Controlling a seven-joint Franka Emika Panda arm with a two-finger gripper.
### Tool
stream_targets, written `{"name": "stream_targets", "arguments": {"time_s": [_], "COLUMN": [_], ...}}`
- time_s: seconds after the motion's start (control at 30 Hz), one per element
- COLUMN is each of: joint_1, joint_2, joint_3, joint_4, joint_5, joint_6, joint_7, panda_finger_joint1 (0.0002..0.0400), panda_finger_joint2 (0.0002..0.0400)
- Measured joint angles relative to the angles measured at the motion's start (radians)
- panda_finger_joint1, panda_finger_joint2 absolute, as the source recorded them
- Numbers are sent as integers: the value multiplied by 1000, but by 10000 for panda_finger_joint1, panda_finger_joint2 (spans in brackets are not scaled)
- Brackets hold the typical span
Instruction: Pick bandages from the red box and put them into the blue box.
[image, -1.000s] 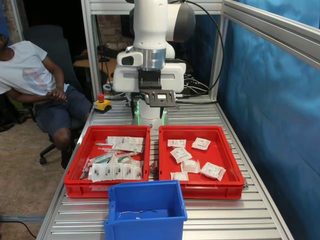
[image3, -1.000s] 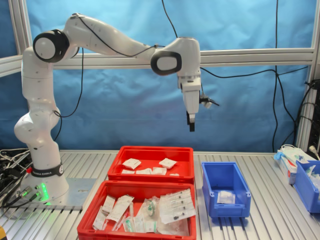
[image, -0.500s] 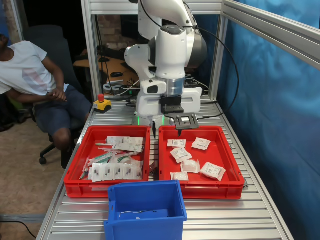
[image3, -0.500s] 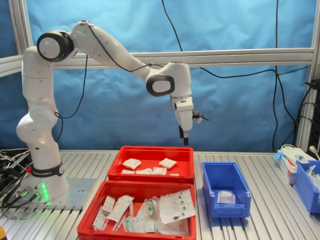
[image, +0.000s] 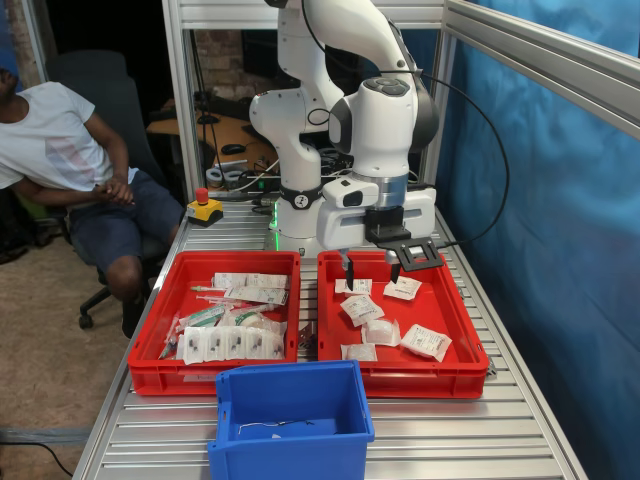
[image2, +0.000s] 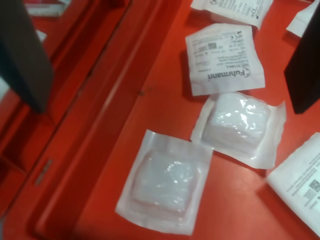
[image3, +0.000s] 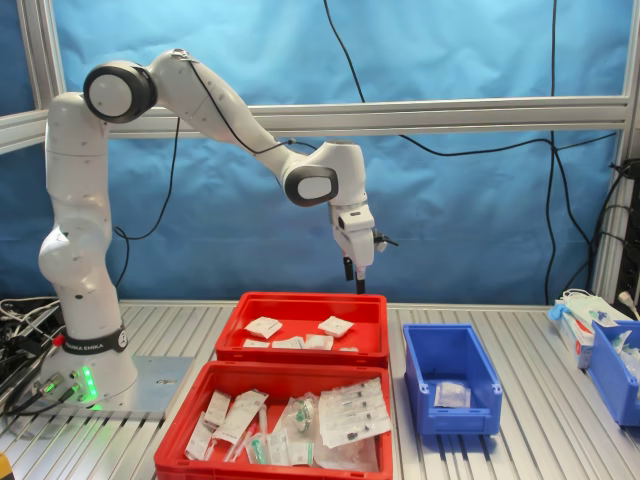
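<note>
A blue curtain (image3: 470, 200) hung behind the ribbed aluminium table (image3: 560, 440), carried on an aluminium frame (image3: 480, 115). At nine o'clock in the first exterior view, a person (image: 70, 160) in a white shirt sat on a dark office chair (image: 105, 100) over a brownish floor (image: 40, 370). A brick wall (image: 225, 55) showed at twelve o'clock.

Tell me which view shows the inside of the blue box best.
The second exterior view: the blue box opens toward the camera, with a white packet inside. The first exterior view shows mostly its front wall; the wrist view misses it.
</note>
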Motion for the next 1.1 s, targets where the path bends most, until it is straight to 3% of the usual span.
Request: {"name": "stream_targets", "arguments": {"time_s": [0.33,0.53,1.1], "joint_1": [57,86,131], "joint_2": [77,166,264], "joint_3": [2,3,3], "joint_4": [-15,-18,-30], "joint_5": [3,9,13], "joint_6": [103,182,264], "joint_7": [0,0,0], "panda_finger_joint1": [400,400,400], "panda_finger_joint2": [400,400,400]}}
